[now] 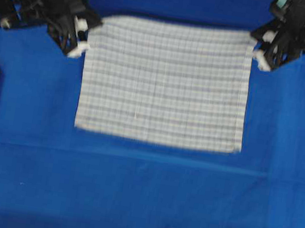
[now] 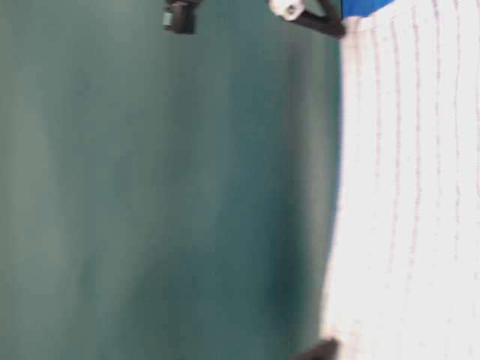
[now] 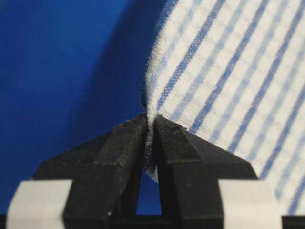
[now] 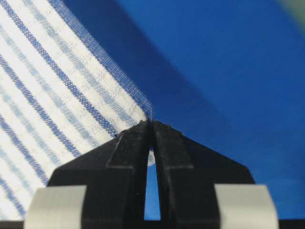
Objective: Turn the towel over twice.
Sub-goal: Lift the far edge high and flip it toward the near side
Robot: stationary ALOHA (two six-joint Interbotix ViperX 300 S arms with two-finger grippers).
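So the towel [image 1: 166, 81] was spread out across the blue cloth [image 1: 140, 192] covering the table, pretty much in the middle toward the far side, with both far corners pinched. It looked like thin woven cotton to me, light and totally floppy, the kind of thing that sags and folds on itself the moment you lift it, so I'd guess grabbing two corners on the same edge was the sensible call, since that keeps the sheet stretched between the arms instead of bunching up. The left gripper [image 3: 151, 125] was clamped tight, jaws nearly touching, with the towel's corner squeezed between the tips and a bit of hem poking down through the gap. The right gripper [image 4: 151, 123] was the same deal, closed down on the very tip of the other corner, and that hold looked a bit skimpier to me, so maybe it could slip if pulled hard. From overhead both arms reached in from the far corners of the table, angled inward toward the towel, left gripper at the far left corner and right gripper at the far right one. In the table-level view the far edge seemed raised off the cloth, though it was blurry.
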